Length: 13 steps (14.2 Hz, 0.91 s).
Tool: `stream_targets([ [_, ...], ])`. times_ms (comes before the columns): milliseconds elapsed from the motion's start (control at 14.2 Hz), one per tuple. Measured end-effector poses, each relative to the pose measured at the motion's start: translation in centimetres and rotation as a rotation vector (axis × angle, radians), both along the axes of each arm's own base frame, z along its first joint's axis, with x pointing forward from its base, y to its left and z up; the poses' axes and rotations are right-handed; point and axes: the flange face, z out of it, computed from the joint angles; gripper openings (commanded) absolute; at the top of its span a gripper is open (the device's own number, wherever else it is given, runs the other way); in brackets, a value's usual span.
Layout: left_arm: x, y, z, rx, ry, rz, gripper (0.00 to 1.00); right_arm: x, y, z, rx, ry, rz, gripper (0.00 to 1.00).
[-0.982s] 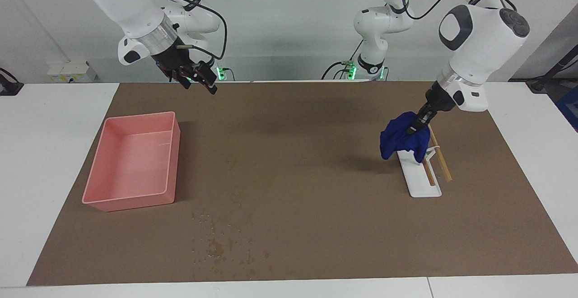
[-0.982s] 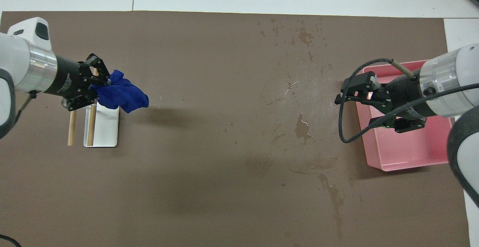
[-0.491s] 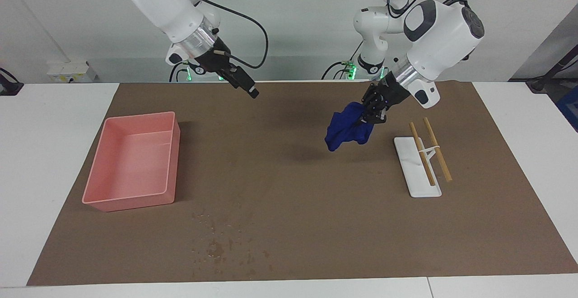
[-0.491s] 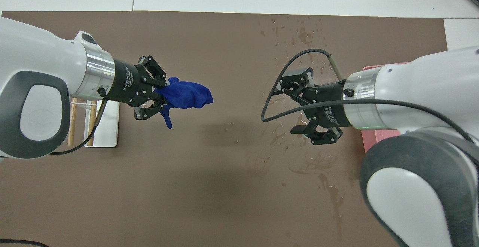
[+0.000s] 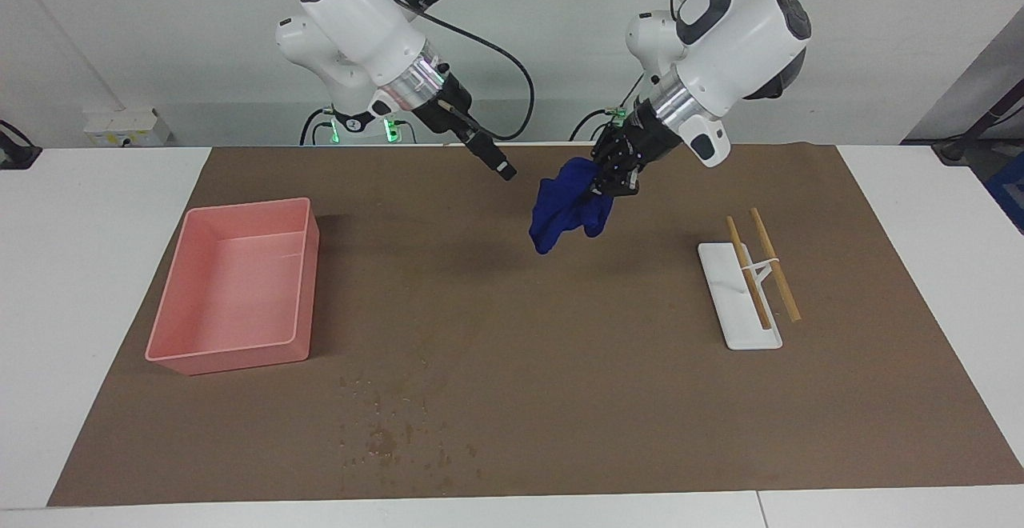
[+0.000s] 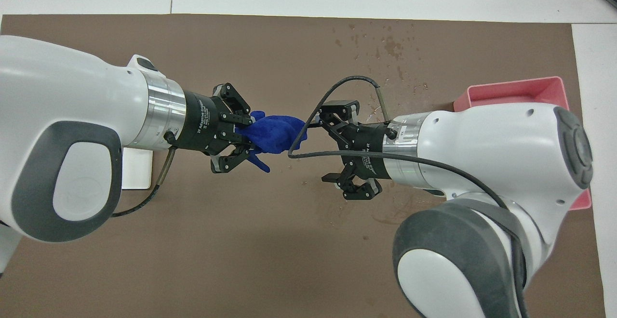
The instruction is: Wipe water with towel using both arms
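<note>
The royal-blue towel [image 5: 564,204] [image 6: 274,132] hangs in a bunch above the middle of the brown mat, and my left gripper [image 5: 612,172] [image 6: 247,133] is shut on its upper end. Facing it, my right gripper [image 5: 502,170] [image 6: 331,147] stands open and holds nothing. A small gap separates it from the towel's free end. Water [image 5: 390,437] [image 6: 391,46] lies as scattered drops and dark stains on the mat, in a band from the edge farthest from the robots toward their side. In the overhead view the right arm covers part of it.
A pink bin [image 5: 232,358] [image 6: 516,91] sits toward the right arm's end of the table. A white rack with two wooden sticks [image 5: 748,288] stands toward the left arm's end. The left arm covers most of the rack [image 6: 137,168] in the overhead view.
Both arms have swung in toward the middle of the table. The left gripper has carried the towel from over the rack to just short of the open right gripper.
</note>
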Motion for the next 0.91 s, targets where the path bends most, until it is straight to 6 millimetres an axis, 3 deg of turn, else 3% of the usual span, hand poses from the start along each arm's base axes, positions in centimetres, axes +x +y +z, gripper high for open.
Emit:
stream_targets([
  [351,-3.8,-3.3,1.0,-0.017,0.008,-0.05,0.0,0.3,0.6,-0.2,0.043,0.022,-0.084,1.0],
  [702,-5.1,-3.9,2.2,-0.049,0.001,-0.056,0.0,-0.1,1.7,-0.4,0.049,0.022,-0.094,1.0],
  [772,-5.1,-4.1,2.3,-0.052,-0.003,-0.056,0.0,-0.1,1.7,-0.4,0.049,0.022,-0.095,0.93],
  [912,-5.1,-4.3,2.4,-0.064,-0.015,-0.047,0.0,-0.1,1.7,-0.5,0.049,0.022,-0.095,0.55],
])
